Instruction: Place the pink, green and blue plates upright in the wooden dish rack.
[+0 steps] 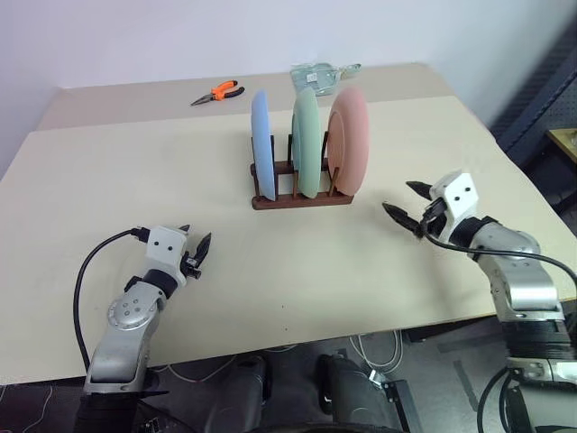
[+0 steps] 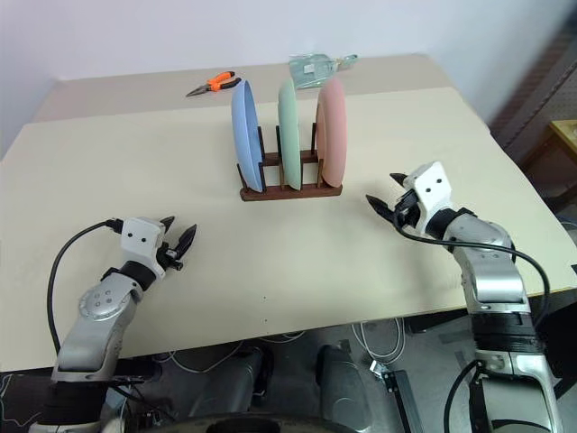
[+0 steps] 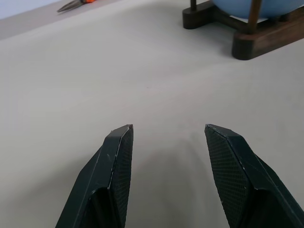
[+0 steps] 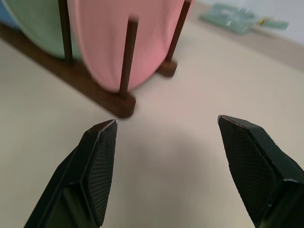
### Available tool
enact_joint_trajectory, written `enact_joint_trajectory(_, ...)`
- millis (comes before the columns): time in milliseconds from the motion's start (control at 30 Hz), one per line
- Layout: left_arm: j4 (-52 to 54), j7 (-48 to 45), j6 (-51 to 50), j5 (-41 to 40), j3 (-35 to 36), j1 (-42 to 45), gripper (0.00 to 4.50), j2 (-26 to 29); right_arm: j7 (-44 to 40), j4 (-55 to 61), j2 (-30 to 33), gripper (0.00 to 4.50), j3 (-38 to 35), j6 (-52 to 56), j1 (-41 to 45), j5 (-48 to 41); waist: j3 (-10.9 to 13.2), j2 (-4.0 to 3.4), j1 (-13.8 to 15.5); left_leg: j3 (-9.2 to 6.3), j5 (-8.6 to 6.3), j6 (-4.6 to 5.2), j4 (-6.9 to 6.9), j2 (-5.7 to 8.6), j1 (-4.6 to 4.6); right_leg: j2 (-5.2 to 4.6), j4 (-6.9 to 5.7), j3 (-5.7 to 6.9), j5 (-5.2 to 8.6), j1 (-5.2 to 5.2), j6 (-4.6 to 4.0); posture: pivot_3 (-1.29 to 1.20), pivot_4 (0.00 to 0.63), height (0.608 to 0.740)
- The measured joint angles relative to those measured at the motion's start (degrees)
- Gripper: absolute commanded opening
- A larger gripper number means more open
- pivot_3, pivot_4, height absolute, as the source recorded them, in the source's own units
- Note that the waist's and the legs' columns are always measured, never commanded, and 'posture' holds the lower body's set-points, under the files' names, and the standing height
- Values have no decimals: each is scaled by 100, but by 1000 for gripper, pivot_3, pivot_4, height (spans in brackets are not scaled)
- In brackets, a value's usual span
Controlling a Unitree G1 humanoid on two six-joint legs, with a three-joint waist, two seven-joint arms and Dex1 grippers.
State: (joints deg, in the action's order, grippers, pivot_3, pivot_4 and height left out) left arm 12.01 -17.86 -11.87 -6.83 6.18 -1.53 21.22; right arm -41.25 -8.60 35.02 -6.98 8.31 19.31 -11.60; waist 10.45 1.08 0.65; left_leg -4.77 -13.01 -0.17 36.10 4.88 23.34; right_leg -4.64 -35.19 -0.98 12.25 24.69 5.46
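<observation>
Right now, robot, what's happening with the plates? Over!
Left gripper open, empty. Right gripper open, empty. Blue plate, green plate, pink plate upright in wooden dish rack. Nothing in the way.

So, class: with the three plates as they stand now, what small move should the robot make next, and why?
Probably none on the plates: the blue plate, green plate and pink plate stand upright in the rack. Both the left gripper and right gripper are open and empty, so resting the arms seems best.

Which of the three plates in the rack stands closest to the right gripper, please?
The pink plate: it fills the rack's end slot on the right gripper's side.
</observation>
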Motion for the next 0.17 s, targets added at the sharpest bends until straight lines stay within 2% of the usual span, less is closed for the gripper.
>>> enact_joint_trajectory(167, -81, 197, 118, 63, 5, 6, 2439, -169, 37, -889, -28, 3427, 113, -457, 659, 193, 1, -1, 0, 0, 0, 0, 1, 1, -1, 2, -1, 0, -8, -1, 13, 0, 150, 740)
